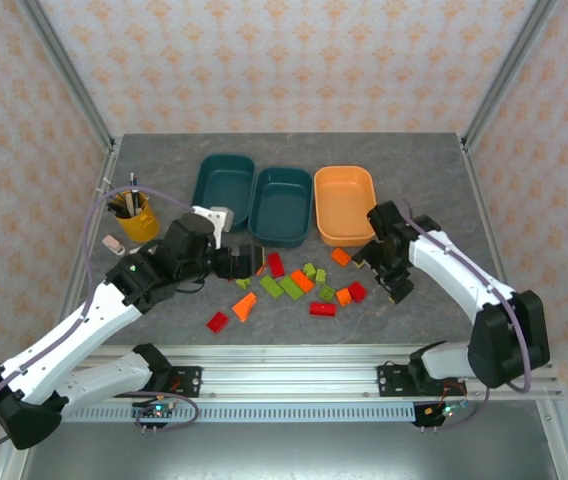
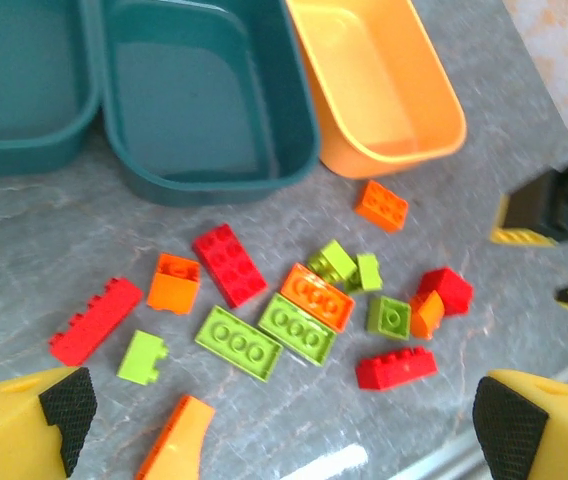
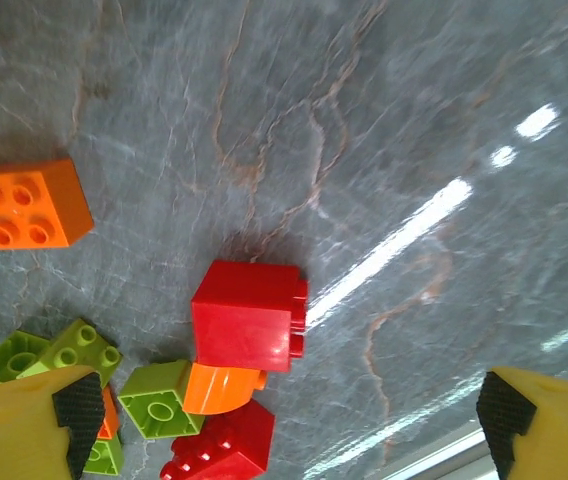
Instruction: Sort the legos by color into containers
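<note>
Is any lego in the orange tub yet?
No, the floor of the orange tub is bare in the top view; the legos lie on the table in front of it.

One teal tub (image 2: 14, 90) sat at the upper left of the frame, a second teal tub (image 2: 204, 100) touched its right side, and an orange tub (image 2: 384, 90) stood right of that. Below them, red, orange and lime legos (image 2: 294, 300) lay scattered on the grey marbled table (image 2: 24, 250). One orange brick (image 2: 382, 205) lay apart, near the orange tub. The left gripper (image 2: 286, 415) had its yellow fingers (image 2: 24, 420) spread wide in the lower corners, holding nothing.
</note>
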